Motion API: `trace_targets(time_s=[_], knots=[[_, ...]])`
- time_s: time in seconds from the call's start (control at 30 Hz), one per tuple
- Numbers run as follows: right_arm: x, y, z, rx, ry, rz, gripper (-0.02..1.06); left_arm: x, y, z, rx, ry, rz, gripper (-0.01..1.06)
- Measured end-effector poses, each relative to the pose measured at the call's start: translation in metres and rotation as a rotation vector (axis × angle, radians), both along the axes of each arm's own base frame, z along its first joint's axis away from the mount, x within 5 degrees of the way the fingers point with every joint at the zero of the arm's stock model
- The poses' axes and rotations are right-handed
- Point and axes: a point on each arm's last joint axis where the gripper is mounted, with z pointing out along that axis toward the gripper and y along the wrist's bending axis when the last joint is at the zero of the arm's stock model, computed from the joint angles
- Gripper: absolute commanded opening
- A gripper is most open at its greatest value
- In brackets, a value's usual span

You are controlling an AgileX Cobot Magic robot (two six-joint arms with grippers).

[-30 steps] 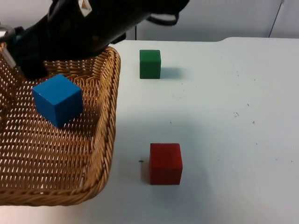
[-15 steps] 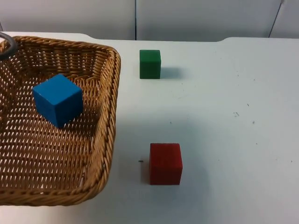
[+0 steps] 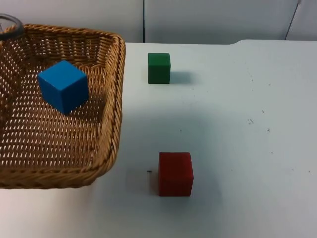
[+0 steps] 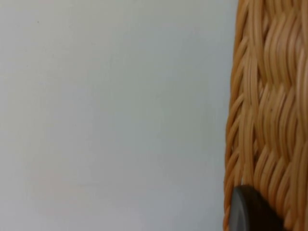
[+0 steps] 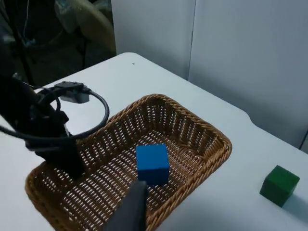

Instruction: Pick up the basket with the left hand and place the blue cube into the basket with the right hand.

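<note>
While the left gripper point(image 5: 72, 166) grips the basket point(image 3: 111, 99) rim, the blue cube point(image 3: 63, 86) sits inside; I cannot tell the right gripper's state.

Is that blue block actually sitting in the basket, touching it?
Touching. In the right wrist view the blue cube sits on the woven floor of the wicker basket with no gap beneath; the top view agrees.

Tan woven basket point(image 3: 111, 99), blue cube point(image 3: 63, 86), green cube point(image 3: 159, 68), red cube point(image 3: 175, 173), white table point(image 3: 237, 124), grey wall point(image 3: 213, 20)
</note>
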Motion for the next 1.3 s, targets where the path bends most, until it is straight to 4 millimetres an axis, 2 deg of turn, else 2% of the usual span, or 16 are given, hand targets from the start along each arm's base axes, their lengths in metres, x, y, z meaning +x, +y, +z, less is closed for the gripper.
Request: trace_targets(time_s=[0.1, 0.13, 0.23, 0.27, 0.37, 0.57, 0.7, 0.9, 1.3], knots=[[-0.017, -0.026, -0.004, 0.025, -0.016, -0.009, 0.95, 0.016, 0.002, -0.013, -0.005, 0.04, -0.006, 0.0], [-0.017, -0.026, -0.004, 0.025, -0.016, -0.009, 0.95, 0.016, 0.002, -0.013, -0.005, 0.04, -0.006, 0.0], [-0.033, -0.051, -0.008, 0.041, -0.024, -0.032, 0.95, 0.03, 0.004, -0.024, -0.007, 0.064, -0.015, 0.0], [-0.033, -0.051, -0.008, 0.041, -0.024, -0.032, 0.95, 0.03, 0.004, -0.024, -0.007, 0.064, -0.015, 0.0], [-0.05, -0.08, -0.011, 0.059, -0.028, -0.068, 0.95, 0.046, 0.006, -0.033, -0.012, 0.071, -0.022, 0.0], [-0.065, -0.107, -0.013, 0.074, -0.025, -0.111, 0.95, 0.066, 0.009, -0.041, -0.017, 0.067, -0.017, 0.0], [-0.07, -0.116, -0.013, 0.082, -0.023, -0.124, 0.95, 0.073, 0.01, -0.049, -0.01, 0.063, -0.023, 0.0], [-0.07, -0.117, -0.015, 0.062, -0.02, -0.127, 0.95, 0.076, 0.012, -0.065, 0.003, 0.081, -0.023, 0.0], [-0.07, -0.118, -0.014, 0.045, -0.037, -0.12, 0.95, 0.079, 0.014, -0.074, 0.023, 0.071, -0.001, 0.0]])
